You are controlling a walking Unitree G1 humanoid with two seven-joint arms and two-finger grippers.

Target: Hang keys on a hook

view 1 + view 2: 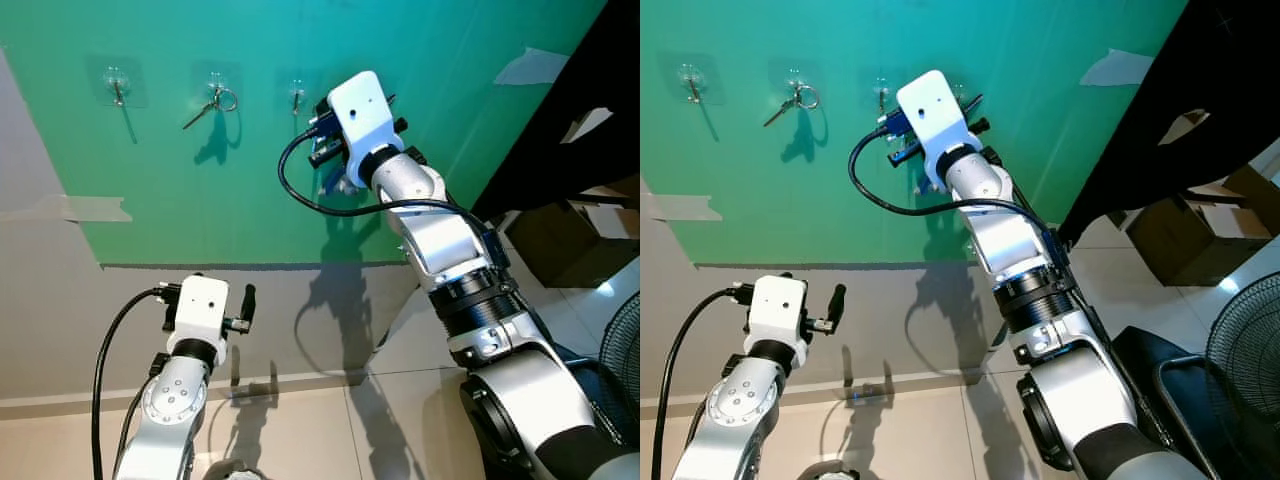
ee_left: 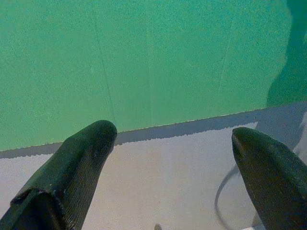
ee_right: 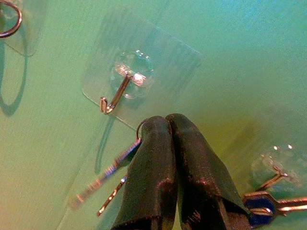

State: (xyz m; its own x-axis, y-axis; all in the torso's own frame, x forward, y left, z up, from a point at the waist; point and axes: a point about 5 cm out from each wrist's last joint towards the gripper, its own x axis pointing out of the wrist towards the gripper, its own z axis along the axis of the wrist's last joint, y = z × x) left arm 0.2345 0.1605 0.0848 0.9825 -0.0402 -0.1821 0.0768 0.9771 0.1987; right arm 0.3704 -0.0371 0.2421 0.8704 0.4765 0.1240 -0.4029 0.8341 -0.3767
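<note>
Your right end effector (image 3: 165, 125) is raised to the green wall panel (image 1: 250, 180), its two black fingers pressed together on the keys (image 3: 112, 175). The key ring peeks out at the fingertips, just below and beside the tip of the clear adhesive hook (image 3: 122, 88), and two keys dangle from it. The ring does not yet look to be over the hook.

The main risk is a miss. The hook's upturned tip is small and the ring's opening is mostly hidden behind your fingers, so you could push the ring against the backing plate instead of over the tip. If you let go then, the keys drop to the tiled floor (image 1: 400, 400). Pressing hard could also peel the stick-on plate off the panel. Watch the neighbouring hook as well (it sits close to your fingers and could be knocked off). Further along, another hook already carries a ring and key (image 1: 215, 102), and the far one (image 1: 118, 90) looks bare.

Your left end effector (image 2: 172, 163) hangs low with its fingers apart, holding nothing and facing the seam where the green panel meets the grey wall.

The panel is smooth and taped at its edges. To the right there is a black sheet, cardboard boxes (image 1: 570, 235) and a floor fan (image 1: 1245, 350).
</note>
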